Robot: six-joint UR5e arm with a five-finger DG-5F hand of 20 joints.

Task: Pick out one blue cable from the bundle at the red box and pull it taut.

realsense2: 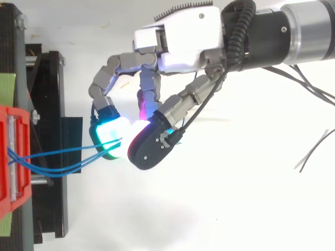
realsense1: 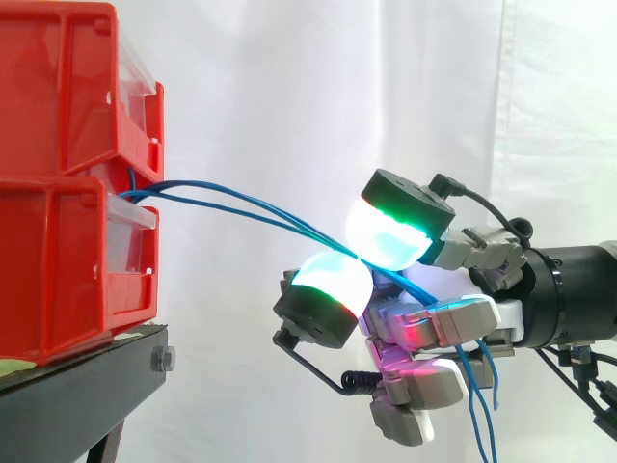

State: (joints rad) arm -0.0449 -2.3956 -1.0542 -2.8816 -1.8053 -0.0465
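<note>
Closest to the lens, the hand (realsense1: 453,323) has two glowing pads (realsense1: 390,231) closed together on the blue cables (realsense1: 241,207), pinching them where the strands converge, while its other fingers curl underneath. From that pinch the strands run to the gap between the stacked red bins (realsense1: 58,183) on the black bench (realsense1: 87,376), and their loose ends (realsense1: 474,395) hang below the palm. The strands bow in shallow curves rather than lying in a straight line, so the pull looks only part done. More than one strand appears to enter the pinch, though how many are truly clamped cannot be told. To do the step well, the hand would probably need to let all but one slip free before drawing further. The pull should go straight away from the bins, along the line of the strands, with the pinch kept firm, since thin cable could slide between rounded pads. A sideways or downward drag would rub the strands over the lip of the lower bin and might shift the bins at the bench edge. Room is generous: open air lies between bins and hand before the white curtain (realsense1: 289,96), and nothing stands on the side toward which the arm would retreat
</note>
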